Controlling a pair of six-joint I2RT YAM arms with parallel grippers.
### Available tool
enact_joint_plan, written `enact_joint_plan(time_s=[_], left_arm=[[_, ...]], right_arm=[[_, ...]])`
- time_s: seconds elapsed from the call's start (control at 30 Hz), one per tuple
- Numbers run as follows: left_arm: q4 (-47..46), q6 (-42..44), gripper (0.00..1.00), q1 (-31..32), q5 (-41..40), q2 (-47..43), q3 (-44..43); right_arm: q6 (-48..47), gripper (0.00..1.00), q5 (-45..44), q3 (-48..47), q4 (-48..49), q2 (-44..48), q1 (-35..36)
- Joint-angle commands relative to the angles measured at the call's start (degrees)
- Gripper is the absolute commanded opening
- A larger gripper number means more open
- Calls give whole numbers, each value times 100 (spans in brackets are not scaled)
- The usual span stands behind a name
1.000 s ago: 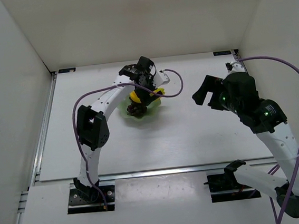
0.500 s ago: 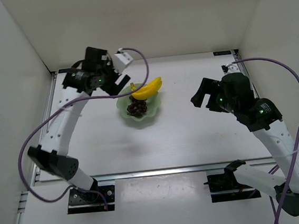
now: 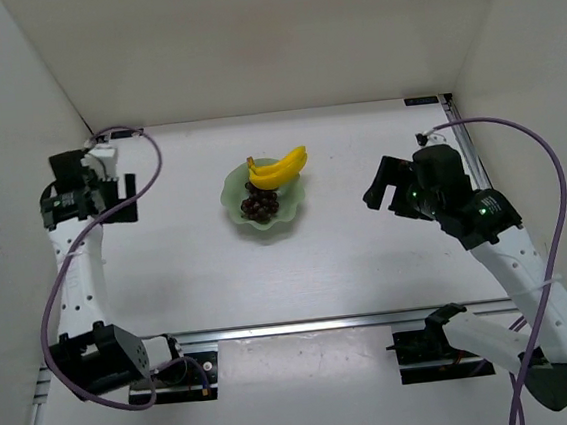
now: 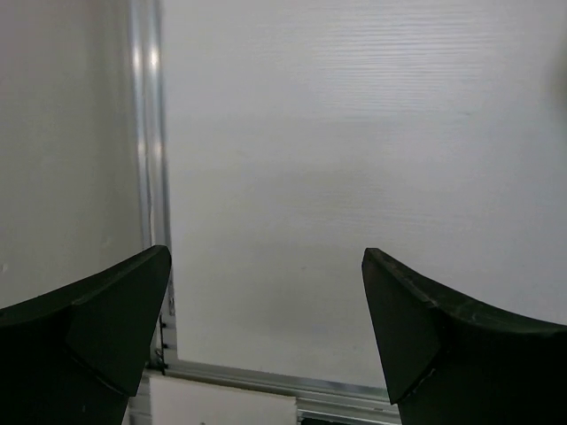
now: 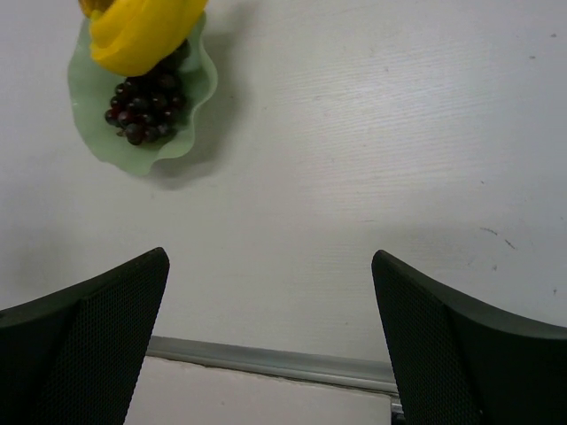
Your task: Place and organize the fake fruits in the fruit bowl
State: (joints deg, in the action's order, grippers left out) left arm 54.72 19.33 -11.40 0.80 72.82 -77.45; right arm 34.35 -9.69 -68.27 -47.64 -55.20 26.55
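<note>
The pale green fruit bowl (image 3: pixel 286 220) with its wavy rim sits at the middle of the table. Inside it lie a yellow banana bunch (image 3: pixel 279 168), resting across the far rim, and a dark red-purple grape cluster (image 3: pixel 259 206). My left gripper (image 3: pixel 96 190) hangs open and empty at the far left, well away from the bowl; its wrist view shows my left gripper (image 4: pixel 266 257) over bare table and the metal rail at its left edge. To the right of the bowl my right gripper (image 3: pixel 388 194) is open and empty. In the right wrist view my right gripper (image 5: pixel 269 257) faces the bowl (image 5: pixel 190 133), banana (image 5: pixel 142 31) and grapes (image 5: pixel 146 106) at top left.
White walls close in the table on the left, back and right. A metal rail (image 4: pixel 146 133) runs along the left edge, and another rail (image 5: pixel 266 361) along the front. Purple cables (image 3: pixel 549 157) loop from both arms.
My left arm has swung away from the bowl to the far left, leaving the banana lying in the bowl beside the grapes. The right arm has hardly moved.
</note>
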Motion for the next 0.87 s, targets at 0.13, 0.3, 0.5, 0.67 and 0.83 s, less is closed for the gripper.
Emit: enact_joint_plan(time_s=[0.13,0.3,0.5,0.67,0.83], left_arm=[[-594,-1106,100,-2066,385,-277,722],[-436,-1160,100,-2411,579,-294,775],[-383,-1160,100,-2411,904,-470,828],[-383,-1090,100,-2411,905,-470,881],[-330,-940,100,-2411,1229,-523,933]], right_arm=[[36,99,-1068,587,-474,475,-448],[458,99,-1683,525,-721,685,-510],[511,99,-2186,411,-791,800,-510],[564,99,-2239,411,-844,852,-510],[774,99,-2370,464,-896,853,-510]])
